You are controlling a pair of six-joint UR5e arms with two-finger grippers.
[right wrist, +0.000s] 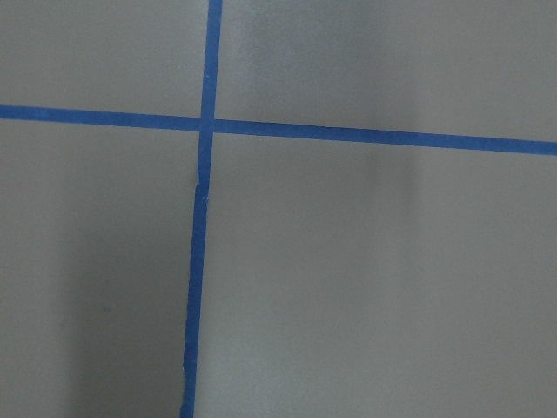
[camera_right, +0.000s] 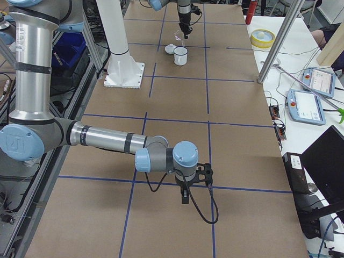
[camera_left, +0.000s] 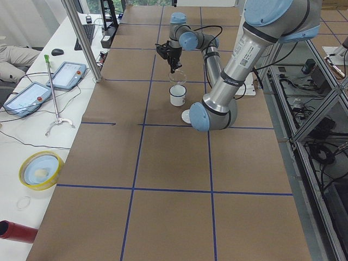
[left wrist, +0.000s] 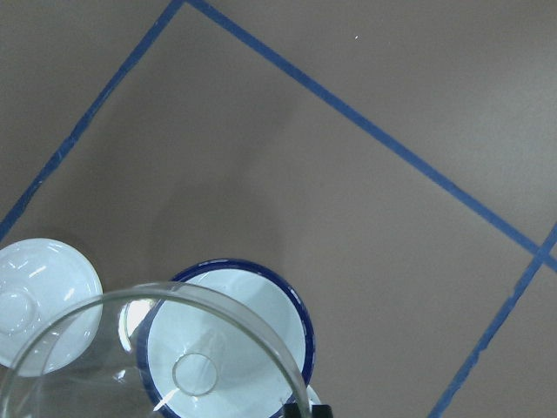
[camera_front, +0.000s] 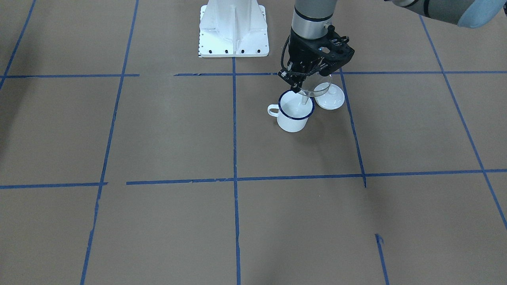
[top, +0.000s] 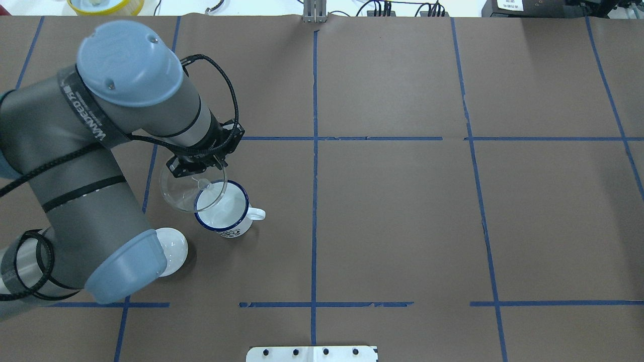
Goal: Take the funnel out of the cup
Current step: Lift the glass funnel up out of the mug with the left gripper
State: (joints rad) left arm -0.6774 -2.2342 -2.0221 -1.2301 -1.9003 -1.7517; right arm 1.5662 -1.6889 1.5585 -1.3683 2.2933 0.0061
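Grip: your left gripper (camera_front: 296,86) is clamped on the rim of the funnel (camera_front: 318,89), its fingers pointing down at the table.
Funnel: you can see it hanging from that single point on its rim, tilted. Its clear bowl sits off to the lid's side of the cup (camera_front: 295,113), and its rim does not rest on the cup. The spout is over the cup's mouth. In your left wrist view the spout's round hole shows against the cup's white inside. You cannot tell whether the spout tip is above the blue rim or just within it.
Cup: it stands upright on the table (camera_front: 158,138), just below the gripper, with its loop handle on the side away from the lid.
Lid: the white lid (camera_front: 332,101) lies on the table just beside the cup. From the front you see it partly through the funnel's bowl.
Right gripper: your right gripper (camera_right: 184,194) is well apart from the cup, low over the table beside a line of the blue tape (camera_front: 234,130). Only the side camera shows it, and its jaws are open.
Table: it is covered in brown paper gridded with that tape.
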